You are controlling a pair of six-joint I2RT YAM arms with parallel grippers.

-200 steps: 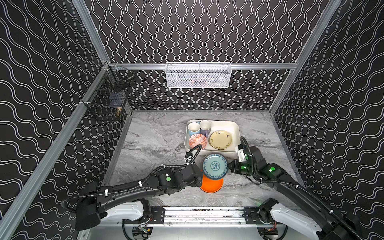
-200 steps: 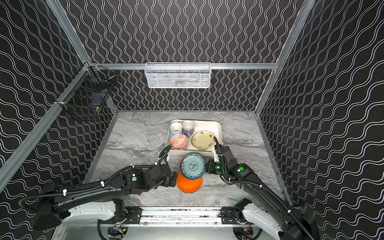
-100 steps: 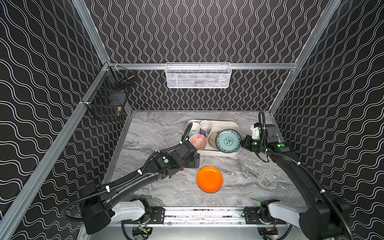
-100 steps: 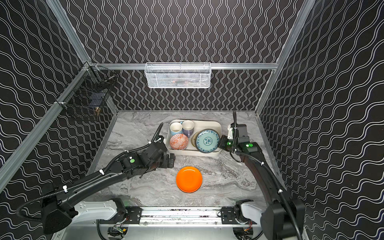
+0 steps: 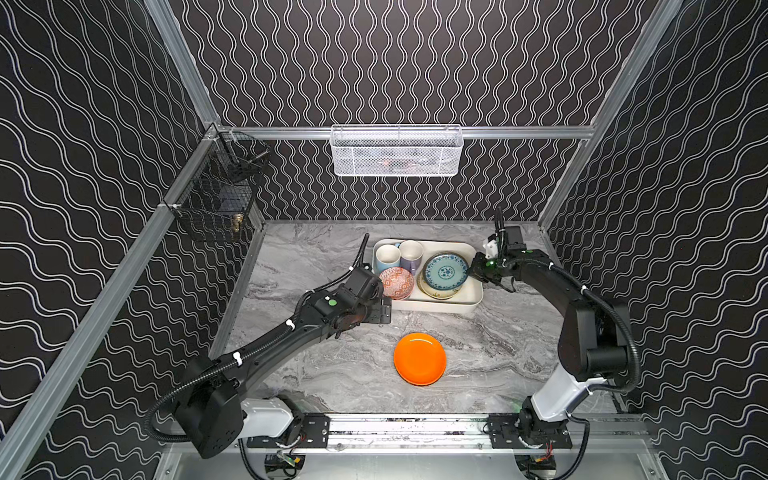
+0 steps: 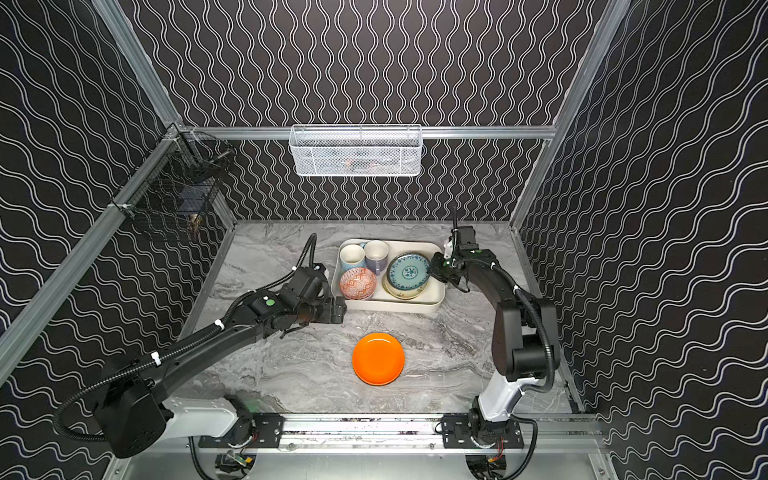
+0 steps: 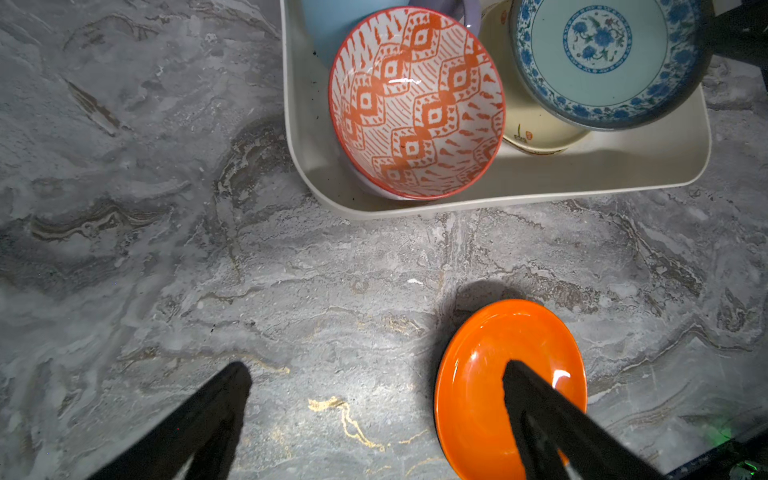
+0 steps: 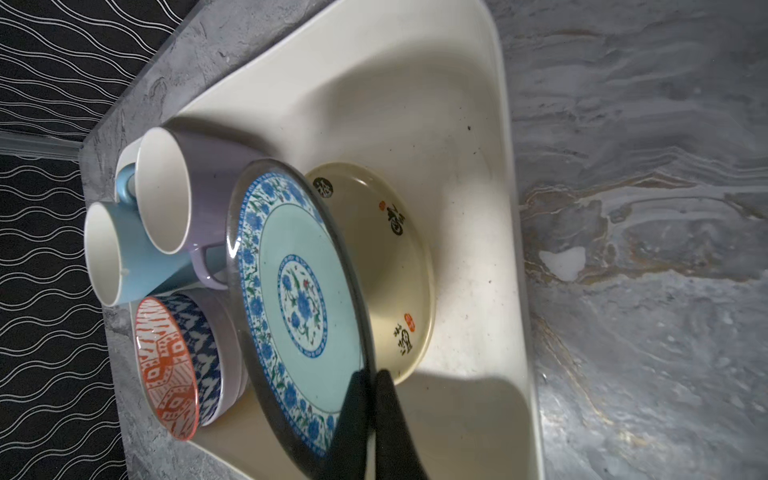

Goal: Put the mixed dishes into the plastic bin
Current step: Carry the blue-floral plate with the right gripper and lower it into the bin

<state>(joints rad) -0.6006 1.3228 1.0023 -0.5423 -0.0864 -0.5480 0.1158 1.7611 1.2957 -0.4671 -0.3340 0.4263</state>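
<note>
Now | step: my right tool (image 8: pixel 371 388) pinches teal plate (image 5: pixel 445 272) rim, tilted over plastic bin (image 5: pixel 436 309) | next: lower onto mustard plate (image 5: pixel 441 296), release | left tool (image 7: pixel 376 368) spread near orange plate (image 5: pixel 419 358)

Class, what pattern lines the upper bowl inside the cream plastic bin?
Upper bowl: orange diamonds on white; left wrist view.
</note>
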